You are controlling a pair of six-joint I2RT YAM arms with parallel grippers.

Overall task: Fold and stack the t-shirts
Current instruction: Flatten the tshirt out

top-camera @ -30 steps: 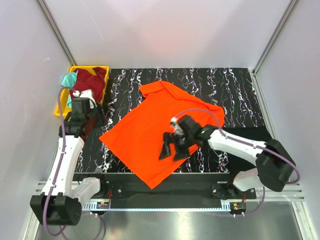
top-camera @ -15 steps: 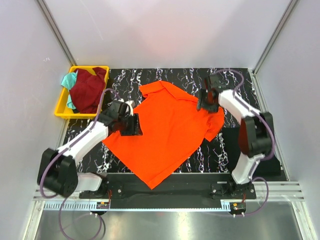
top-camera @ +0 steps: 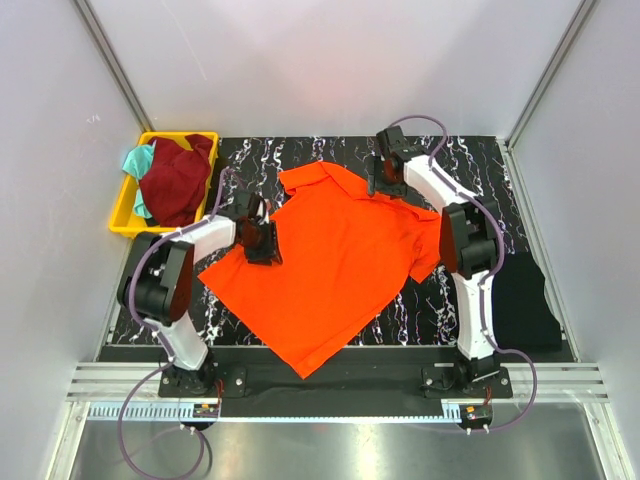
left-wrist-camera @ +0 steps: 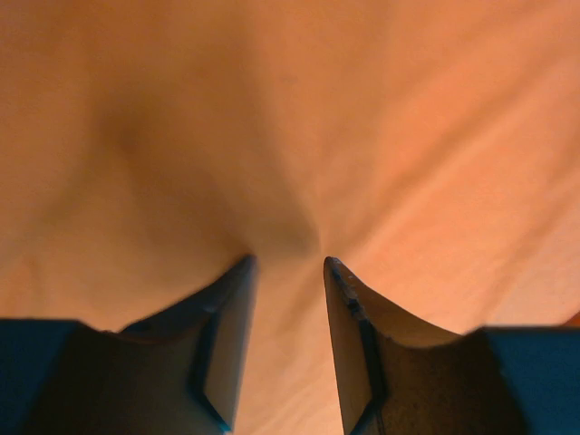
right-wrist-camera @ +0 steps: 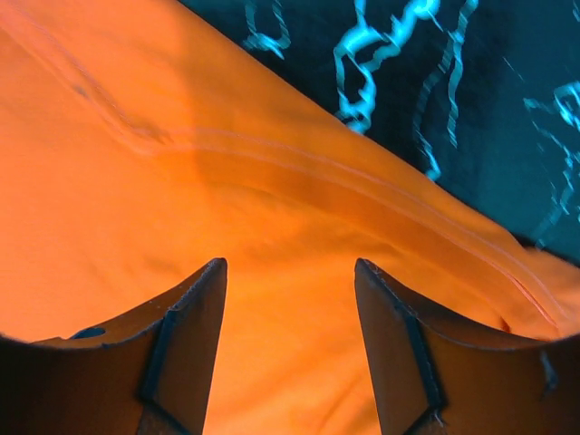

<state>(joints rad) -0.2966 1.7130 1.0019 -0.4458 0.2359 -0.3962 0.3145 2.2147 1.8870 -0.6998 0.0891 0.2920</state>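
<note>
Softly creased orange t-shirt [top-camera: 330, 270] lies under left hand [left-wrist-camera: 288, 263] and right hand [right-wrist-camera: 290, 265], both parted

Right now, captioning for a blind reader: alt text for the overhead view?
An orange t-shirt lies spread on a black table, the left gripper on its left edge, the right gripper at its far edge. A yellow bin far left holds a maroon shirt and a teal shirt.

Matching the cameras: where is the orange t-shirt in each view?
Top external: orange t-shirt spread out mid-frame.
Left wrist: the t-shirt fills the whole picture.
Right wrist: the t-shirt covers the lower left.
Shared landmark: black marbled table, upper right in right wrist; hidden in left wrist.
</note>
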